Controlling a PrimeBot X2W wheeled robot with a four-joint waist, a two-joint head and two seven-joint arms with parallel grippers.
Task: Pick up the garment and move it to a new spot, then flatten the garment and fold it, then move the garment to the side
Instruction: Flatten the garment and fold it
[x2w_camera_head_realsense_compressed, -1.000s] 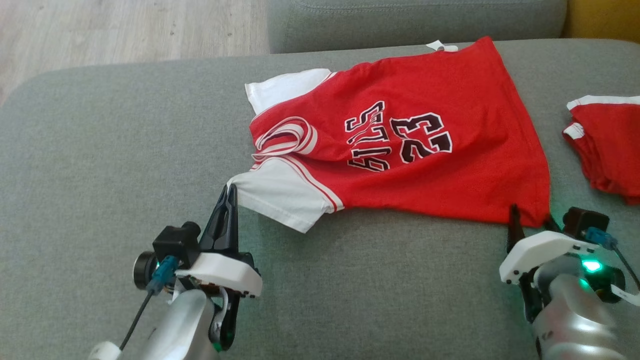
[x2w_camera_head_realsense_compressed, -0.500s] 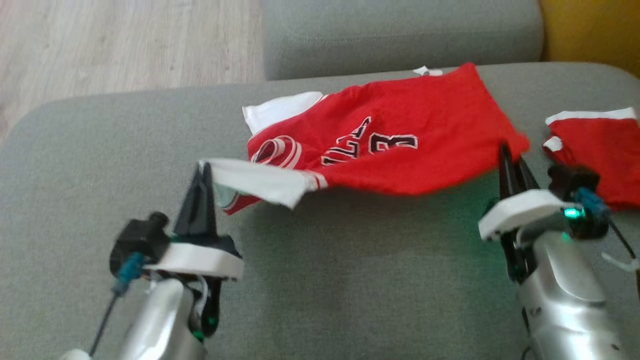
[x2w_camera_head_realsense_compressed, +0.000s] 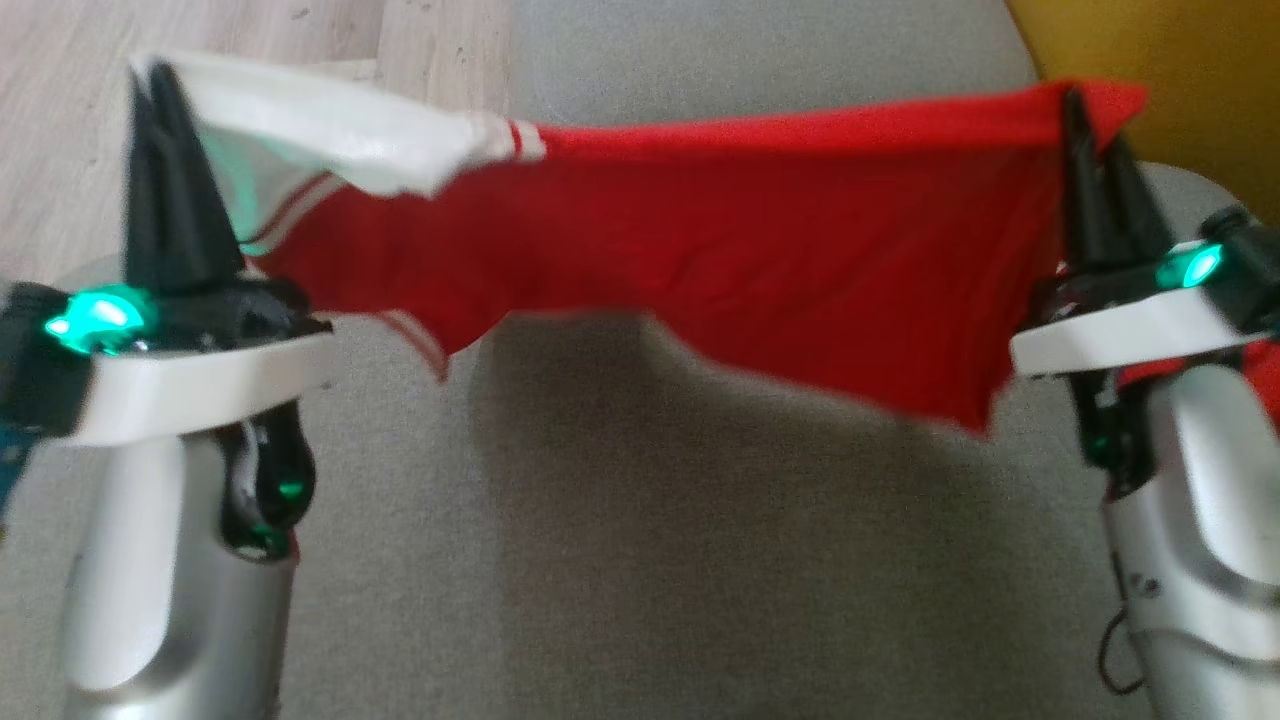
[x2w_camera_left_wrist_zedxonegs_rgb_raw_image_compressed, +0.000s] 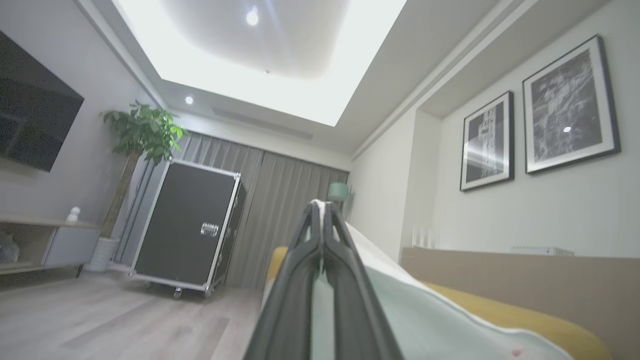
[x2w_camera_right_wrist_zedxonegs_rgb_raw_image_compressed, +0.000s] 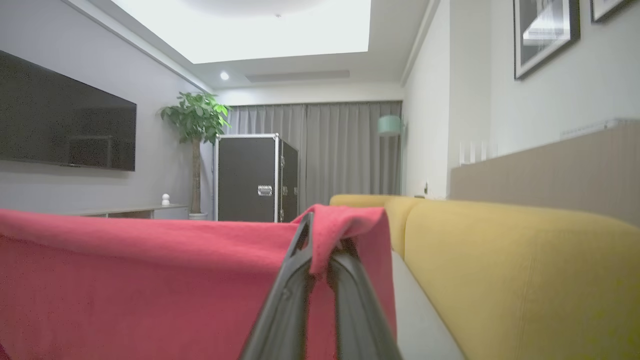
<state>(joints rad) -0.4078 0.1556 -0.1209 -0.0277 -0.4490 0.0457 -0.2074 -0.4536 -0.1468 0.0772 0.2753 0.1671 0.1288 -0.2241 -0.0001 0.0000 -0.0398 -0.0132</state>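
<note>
The garment (x2w_camera_head_realsense_compressed: 700, 240), a red jersey with white sleeves, hangs stretched in the air above the grey sofa seat (x2w_camera_head_realsense_compressed: 620, 560). My left gripper (x2w_camera_head_realsense_compressed: 155, 85) is shut on the white sleeve at the upper left. My right gripper (x2w_camera_head_realsense_compressed: 1075, 105) is shut on the red hem corner at the upper right. In the left wrist view the closed gripper (x2w_camera_left_wrist_zedxonegs_rgb_raw_image_compressed: 320, 212) pinches white cloth (x2w_camera_left_wrist_zedxonegs_rgb_raw_image_compressed: 400, 295). The right wrist view has red cloth (x2w_camera_right_wrist_zedxonegs_rgb_raw_image_compressed: 150, 280) draped over the closed gripper (x2w_camera_right_wrist_zedxonegs_rgb_raw_image_compressed: 312, 220). The jersey's print is hidden.
A yellow sofa back (x2w_camera_right_wrist_zedxonegs_rgb_raw_image_compressed: 500, 260) runs along the right. Wooden floor (x2w_camera_head_realsense_compressed: 70, 150) lies beyond the seat at the upper left. A bit of another red garment (x2w_camera_head_realsense_compressed: 1262, 365) peeks behind my right wrist. A black flight case (x2w_camera_right_wrist_zedxonegs_rgb_raw_image_compressed: 250, 177) and a plant (x2w_camera_right_wrist_zedxonegs_rgb_raw_image_compressed: 195, 120) stand far off.
My right gripper shut on the hem corner. Both grippers rose with the garment, lifting it off the seat and stretching it between them. The head camera also shifted.
</note>
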